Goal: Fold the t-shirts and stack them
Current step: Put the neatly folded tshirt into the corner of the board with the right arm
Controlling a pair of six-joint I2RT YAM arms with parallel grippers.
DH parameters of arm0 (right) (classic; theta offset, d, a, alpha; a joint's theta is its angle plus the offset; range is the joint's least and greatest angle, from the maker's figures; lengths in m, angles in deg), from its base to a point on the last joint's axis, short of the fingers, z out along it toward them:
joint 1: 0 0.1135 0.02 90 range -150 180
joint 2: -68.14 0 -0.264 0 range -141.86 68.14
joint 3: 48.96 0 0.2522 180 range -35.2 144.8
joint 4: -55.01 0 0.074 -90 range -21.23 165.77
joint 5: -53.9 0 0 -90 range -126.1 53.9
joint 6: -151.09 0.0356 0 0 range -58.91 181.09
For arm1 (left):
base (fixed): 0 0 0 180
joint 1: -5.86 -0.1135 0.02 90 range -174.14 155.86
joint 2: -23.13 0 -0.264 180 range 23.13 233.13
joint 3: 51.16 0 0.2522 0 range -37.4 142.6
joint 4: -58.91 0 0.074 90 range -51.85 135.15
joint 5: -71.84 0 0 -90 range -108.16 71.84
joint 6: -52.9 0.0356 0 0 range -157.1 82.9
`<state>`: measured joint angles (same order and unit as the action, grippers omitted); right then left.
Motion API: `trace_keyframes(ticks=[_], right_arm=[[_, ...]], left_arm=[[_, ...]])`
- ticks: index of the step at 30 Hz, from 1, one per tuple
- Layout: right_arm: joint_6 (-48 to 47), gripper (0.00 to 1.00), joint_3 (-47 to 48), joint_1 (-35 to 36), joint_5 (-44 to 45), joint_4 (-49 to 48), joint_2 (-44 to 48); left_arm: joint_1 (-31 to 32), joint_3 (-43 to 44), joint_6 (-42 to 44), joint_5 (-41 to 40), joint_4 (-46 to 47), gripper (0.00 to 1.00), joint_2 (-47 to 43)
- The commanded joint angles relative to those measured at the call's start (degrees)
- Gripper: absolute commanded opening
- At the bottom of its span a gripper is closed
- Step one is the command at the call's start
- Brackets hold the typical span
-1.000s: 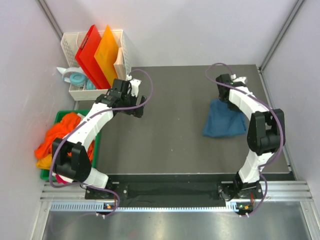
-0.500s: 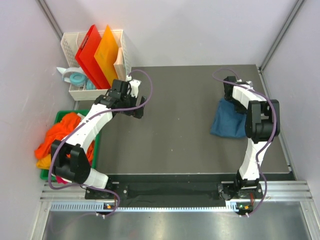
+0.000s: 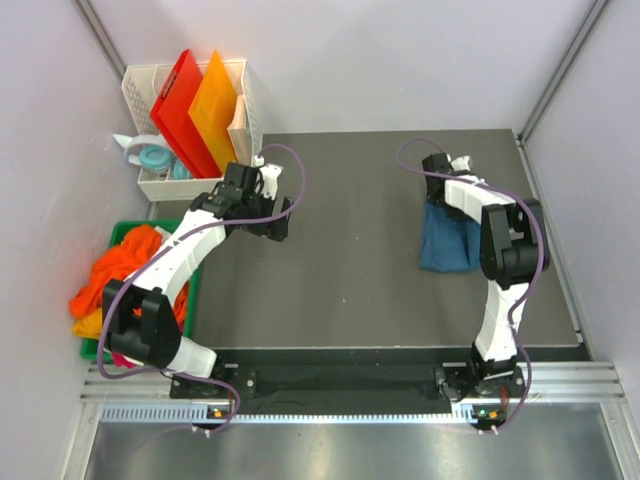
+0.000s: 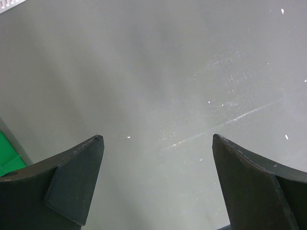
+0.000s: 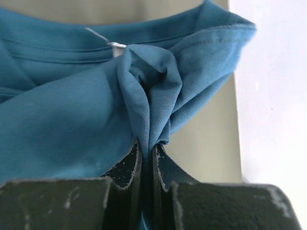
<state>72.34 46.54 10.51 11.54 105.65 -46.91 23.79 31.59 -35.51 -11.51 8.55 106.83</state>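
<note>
Right gripper [image 5: 146,158]: jaws pinched shut on a bunched fold of the teal shirt [image 5: 72,115], near the neckband; the collar tag shows just above the pinch. In the top view the shirt [image 3: 447,240] lies crumpled at the right side of the desk [image 3: 350,250], its upper edge lifted toward the gripper, the rest resting on the surface.

Left gripper [image 4: 156,167]: jaws wide apart, nothing between them, only bare desk below. It hangs over the left part of the desk, well apart from the teal shirt.

Risks, as judged from here:
- The pinch takes in cloth deep between the fingers, well past the fingertips. A quick pull is unlikely to let it slip out, since the weight of the shirt drags on a deep bite.
- Several layers look gathered in the pinch. If so, the shirt will not spread flat when drawn out, and any fold will come out lumpy.
- The shirt sits close to the right edge of the desk. A pull outward could trail cloth over the edge.
- With only one gripper on it, the shirt may twist as it lifts.

Count:
- Grippers: 2.
- Teal shirts on desk: 1.
- Other shirts: an orange and yellow heap [image 3: 115,275] in the green bin [image 3: 125,232], left of the desk; number cannot be told, they are tangled.
- Boards in the white basket [image 3: 240,100]: 2, one red [image 3: 180,105], one orange [image 3: 215,105].
</note>
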Motion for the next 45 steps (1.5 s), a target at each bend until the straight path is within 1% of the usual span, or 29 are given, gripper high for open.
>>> trace_keyframes(ticks=[1,3,4,5,8,14,17,22,23,31,37,40,41,43,44,45], right_arm=[[-2.45,0.0,-0.17,0.22,-3.07,-5.15,1.67],[-2.46,0.0,1.05,-0.57,-2.29,-4.28,0.53],[-2.2,0.0,1.93,-1.01,-1.5,-2.19,-1.22],[-1.5,0.0,3.59,-1.88,0.94,-0.95,-2.11],[-0.27,0.0,4.75,-4.25,3.69,1.35,-3.96],[0.36,0.0,5.8,-8.47,2.81,1.88,-4.4],[0.71,0.0,7.03,-9.88,2.73,2.58,-5.36],[0.71,0.0,8.35,-10.06,2.9,2.84,-6.42],[0.71,0.0,8.7,-12.06,2.99,3.02,-6.68],[1.41,0.0,12.65,-15.68,2.73,4.77,-8.62],[2.55,0.0,14.59,-16.13,1.32,5.92,-9.5],[4.65,0.0,14.16,-15.78,0.8,5.83,-8.01],[5.01,0.07,13.89,-15.6,0.62,5.05,-7.39],[5.45,0.17,13.37,-15.34,-0.34,4.43,-5.02],[5.63,0.26,13.36,-15.25,-0.79,4.16,-4.41],[5.98,0.29,13.36,-15.25,-1.23,4.16,-3.18]], left_arm=[[-0.27,-1.14,-0.35,0.73,0.91,0.99,-2.23],[-0.27,-1.84,-0.35,0.55,1.62,0.99,-2.31],[-0.27,-1.84,-0.35,0.55,1.79,0.99,-2.4],[-0.27,-1.93,-0.35,0.46,1.71,0.99,-2.4],[-0.36,-1.76,-0.27,0.11,1.71,0.99,-2.23],[-0.36,-2.02,-0.18,-0.15,1.53,0.99,-2.31],[-0.36,-2.02,0.0,-0.24,1.44,0.99,-2.14],[-0.36,-2.19,0.08,-0.06,1.36,0.99,-1.88],[-0.36,-2.19,0.0,0.02,1.36,0.99,-1.79],[-0.36,-2.28,0.0,-0.33,1.0,0.99,-1.7],[-0.36,-2.72,0.0,-0.06,1.18,0.99,-1.88],[-0.36,-2.55,0.08,0.64,1.09,0.99,-1.87],[-0.36,-2.55,0.09,0.9,1.09,0.99,-1.79],[-0.36,-2.46,0.08,1.69,1.0,0.99,-1.96],[-0.36,-2.46,0.09,1.87,1.0,0.99,-1.96],[-0.36,-2.46,0.0,2.04,1.0,0.99,-2.14]])
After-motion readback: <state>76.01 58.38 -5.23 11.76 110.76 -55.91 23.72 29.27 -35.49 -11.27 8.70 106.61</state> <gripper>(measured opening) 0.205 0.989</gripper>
